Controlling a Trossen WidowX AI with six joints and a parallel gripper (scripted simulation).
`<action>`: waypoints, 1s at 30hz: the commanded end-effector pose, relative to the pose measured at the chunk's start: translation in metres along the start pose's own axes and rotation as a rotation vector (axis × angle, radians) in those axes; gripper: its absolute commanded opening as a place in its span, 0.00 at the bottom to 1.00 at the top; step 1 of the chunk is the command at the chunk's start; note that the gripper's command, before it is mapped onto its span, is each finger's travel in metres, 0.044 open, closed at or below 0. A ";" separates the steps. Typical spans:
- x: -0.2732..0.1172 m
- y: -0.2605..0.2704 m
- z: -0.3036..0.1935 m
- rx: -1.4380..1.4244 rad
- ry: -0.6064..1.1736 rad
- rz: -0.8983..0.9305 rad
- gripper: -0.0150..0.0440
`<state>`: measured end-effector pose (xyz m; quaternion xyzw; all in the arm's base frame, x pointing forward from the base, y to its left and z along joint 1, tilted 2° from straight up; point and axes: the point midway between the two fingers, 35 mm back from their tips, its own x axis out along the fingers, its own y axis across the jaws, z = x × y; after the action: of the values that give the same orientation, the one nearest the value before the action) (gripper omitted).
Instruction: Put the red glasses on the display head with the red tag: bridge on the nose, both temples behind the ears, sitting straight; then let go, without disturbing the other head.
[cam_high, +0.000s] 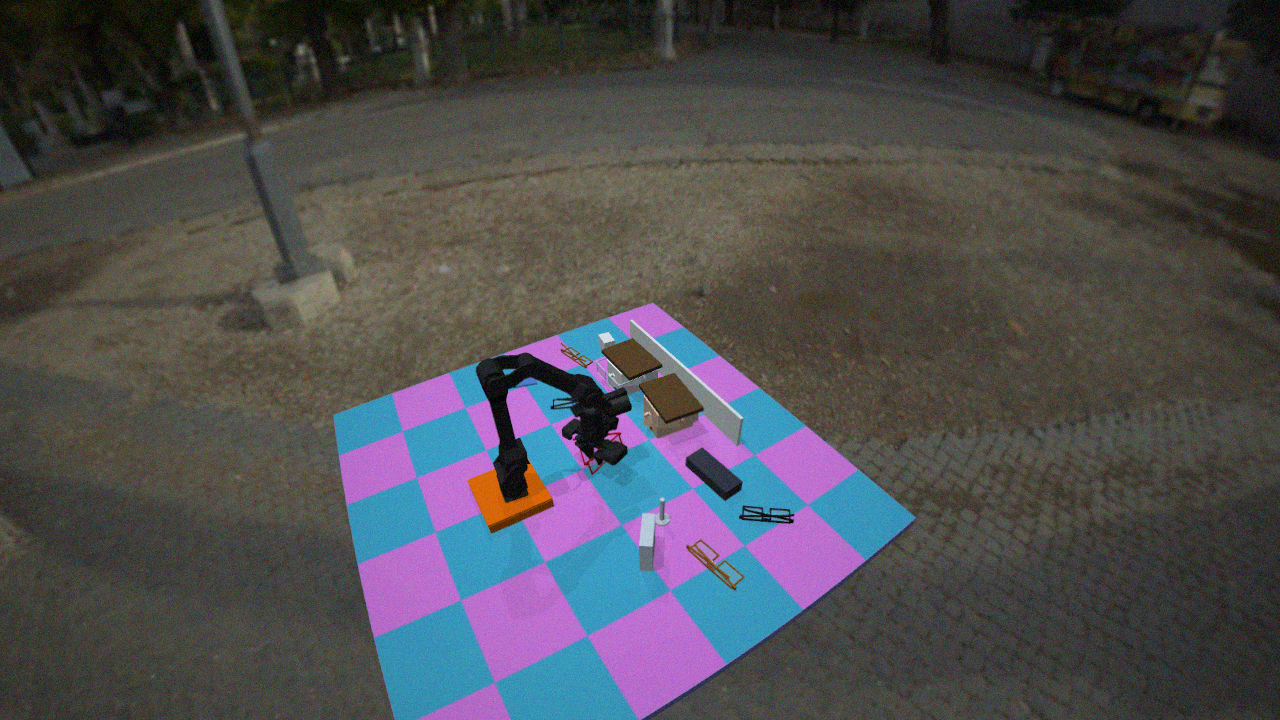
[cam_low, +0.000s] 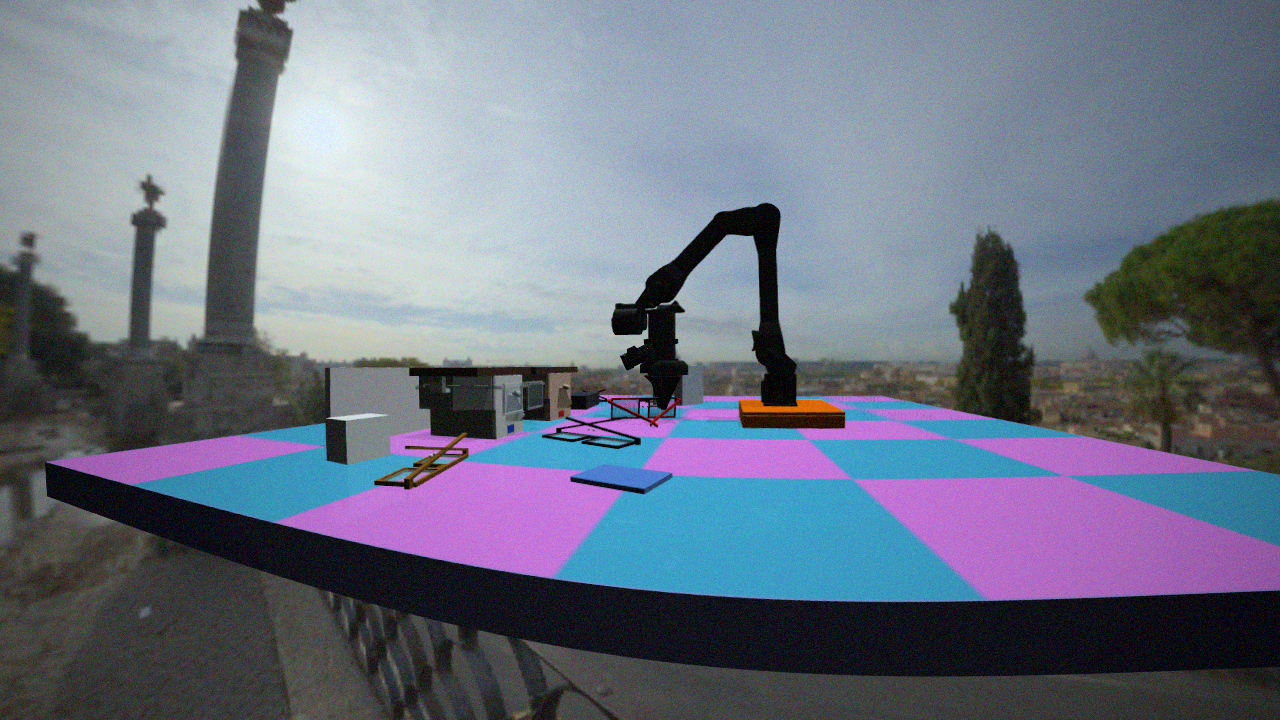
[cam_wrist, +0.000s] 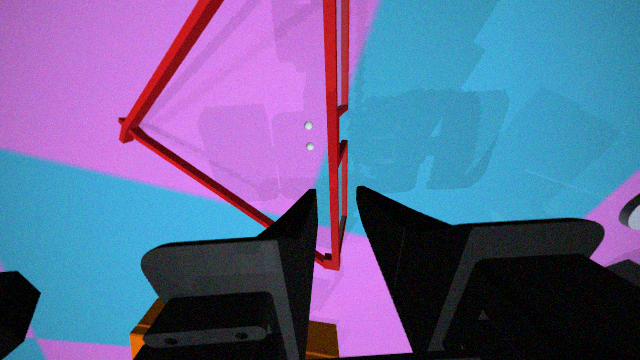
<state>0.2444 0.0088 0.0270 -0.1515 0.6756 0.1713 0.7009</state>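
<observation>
You have the red glasses (cam_high: 588, 464) (cam_low: 635, 411) (cam_wrist: 332, 100) on the checkered top, in front of the orange base (cam_high: 487, 488) (cam_low: 836, 417) (cam_wrist: 322, 337), front frame upright and temples angled in to cross near their tips. Handling, est.: light; thin bars look stiff, but may twist or snap if squeezed hard. Slip unknown; expect them to pivot if you take them off-center. Suggested hold: upper bar of the front, close to the bridge, one finger each side, so both temples stay free for the ears.

Hand: your gripper (cam_high: 592, 447) (cam_low: 664, 404) (cam_wrist: 336, 194) points down, partly open, gripping nothing. In the wrist view the fingertips flank the front bar toward one end, with a gap showing each side; no contact made out. I judge you should center on the bridge before closing.

Farther out: the head with the red tag (cam_high: 666, 422) (cam_low: 556, 400), bare-faced. Beyond it, the other head (cam_high: 631, 358) (cam_low: 452, 413), blue tag. The two stand close together; a swinging temple could knock the second.
</observation>
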 end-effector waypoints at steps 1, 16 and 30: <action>0.002 0.002 -0.001 -0.002 0.002 0.004 0.46; 0.001 0.003 0.000 -0.006 0.002 0.001 0.34; 0.000 0.003 0.000 -0.006 0.002 0.001 0.25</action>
<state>0.2428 0.0111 0.0263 -0.1529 0.6760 0.1732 0.6998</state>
